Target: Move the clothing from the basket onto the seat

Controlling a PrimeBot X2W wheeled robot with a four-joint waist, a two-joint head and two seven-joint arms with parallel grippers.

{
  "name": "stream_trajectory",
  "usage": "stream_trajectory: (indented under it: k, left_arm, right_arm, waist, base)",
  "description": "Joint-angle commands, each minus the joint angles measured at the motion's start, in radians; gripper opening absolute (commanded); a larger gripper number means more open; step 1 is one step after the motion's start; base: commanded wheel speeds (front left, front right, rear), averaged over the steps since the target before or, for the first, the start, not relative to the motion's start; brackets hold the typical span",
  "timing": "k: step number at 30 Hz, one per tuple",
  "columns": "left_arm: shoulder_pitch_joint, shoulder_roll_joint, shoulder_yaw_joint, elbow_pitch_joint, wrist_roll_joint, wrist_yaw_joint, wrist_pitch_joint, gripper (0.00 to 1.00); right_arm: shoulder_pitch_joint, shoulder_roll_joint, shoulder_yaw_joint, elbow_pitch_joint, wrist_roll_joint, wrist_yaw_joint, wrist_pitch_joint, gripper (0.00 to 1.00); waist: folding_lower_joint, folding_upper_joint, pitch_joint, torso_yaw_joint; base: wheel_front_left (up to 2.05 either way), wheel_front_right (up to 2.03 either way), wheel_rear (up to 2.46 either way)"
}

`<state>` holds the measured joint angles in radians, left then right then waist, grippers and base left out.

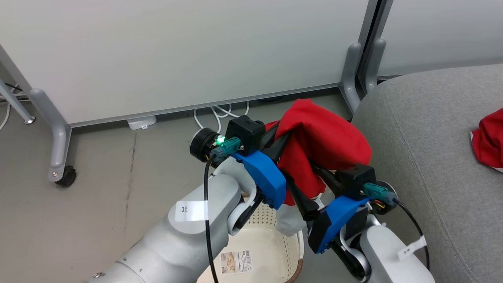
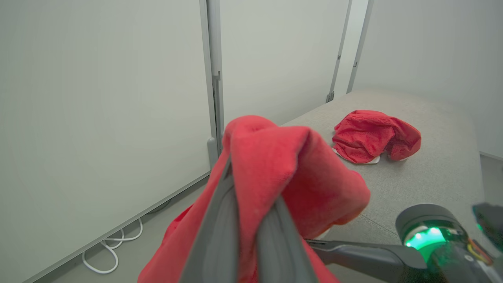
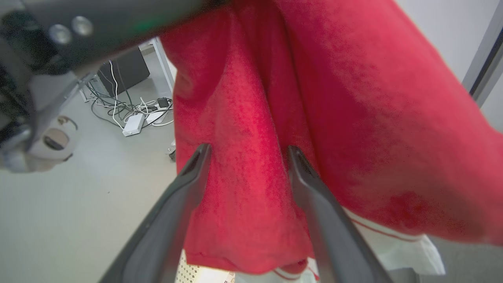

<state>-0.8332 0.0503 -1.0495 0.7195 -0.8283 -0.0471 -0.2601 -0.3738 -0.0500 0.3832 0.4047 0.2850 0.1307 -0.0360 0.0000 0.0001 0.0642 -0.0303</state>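
The jaws of the left arm (image 1: 204, 220) were closed tightly on a fold of the red garment (image 1: 326, 137), with the cloth coming out over both fingertips. The jaws of the right arm (image 1: 385, 251) stood apart with the lower part of the same garment hanging between them. They were fully open and did not press it. The garment was in the air, hanging from the higher left jaws down to the right ones, and its white trim hung lowest, just above the basket (image 1: 283, 251). The basket stood on the floor (image 1: 118, 177) under both arms, and the part of its inside that I could see had no clothing in it. The seat (image 1: 424, 157) lay to the robot's right, just beside the hanging cloth, so the right arm was the nearer one to it. It seemed to me the carry must go sideways in that direction. A second red garment (image 2: 373, 135) lay already on the seat, well apart from the held one
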Motion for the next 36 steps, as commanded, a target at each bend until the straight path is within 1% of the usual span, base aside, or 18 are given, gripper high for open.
stream_trajectory:
  k: [1,7,13,14,15,16,21,29,36]
  left_arm:
    - [-0.017,0.0,-0.006,-0.005,-0.006,0.003,-0.006,0.0]
    - [-0.02,0.0,-0.027,-0.016,-0.023,0.007,-0.007,0.0]
    - [-0.022,0.0,-0.048,-0.024,-0.035,0.01,-0.007,0.0]
    - [-0.022,0.0,-0.051,-0.025,-0.036,0.01,-0.007,0.0]
    - [-0.022,0.0,-0.054,-0.025,-0.038,0.01,-0.007,0.0]
    - [-0.021,0.0,-0.057,-0.025,-0.04,0.01,-0.007,0.0]
    - [-0.024,0.0,-0.063,-0.018,-0.042,0.01,-0.007,0.0]
    - [-0.022,0.0,-0.043,0.002,-0.033,0.01,-0.008,0.0]
    - [-0.012,0.0,-0.043,0.007,-0.036,0.006,-0.007,0.0]
  right_arm:
    - [-0.022,-0.001,0.014,0.017,0.0,0.0,0.007,1.0]
    - [-0.092,-0.001,0.083,0.106,0.026,0.0,0.016,1.0]
    - [-0.15,-0.001,0.138,0.19,0.063,0.0,-0.012,1.0]
    - [-0.157,-0.001,0.143,0.203,0.07,0.0,-0.017,0.73]
    - [-0.162,-0.001,0.148,0.215,0.077,0.0,-0.022,0.11]
    - [-0.167,-0.001,0.153,0.223,0.082,0.0,-0.03,0.0]
    - [-0.181,-0.001,0.168,0.259,0.1,0.0,-0.051,0.0]
    - [-0.192,-0.001,0.18,0.313,0.112,0.0,-0.081,0.0]
    - [-0.201,-0.001,0.187,0.331,0.121,0.0,-0.094,0.0]
  waist:
    - [0.0,-0.0001,0.0,0.002]
    - [0.0,-0.0001,-0.002,0.008]
    - [0.0,-0.0001,-0.009,0.012]
    - [0.0,-0.0001,-0.011,0.013]
    - [0.0,-0.0001,-0.012,0.014]
    - [0.0,-0.0001,-0.014,0.015]
    - [0.0,-0.0001,-0.02,0.016]
    - [0.0,-0.0001,-0.03,0.007]
    - [0.0,-0.0001,-0.031,0.003]
  base:
    - [0.0,0.0,0.0]
    - [0.0,0.0,0.0]
    - [0.0,0.0,0.0]
    - [0.0,0.0,0.0]
    - [0.0,0.0,0.0]
    - [0.0,0.0,0.0]
    - [0.0,0.0,0.0]
    - [0.0,0.0,0.0]
    - [0.0,0.0,0.0]
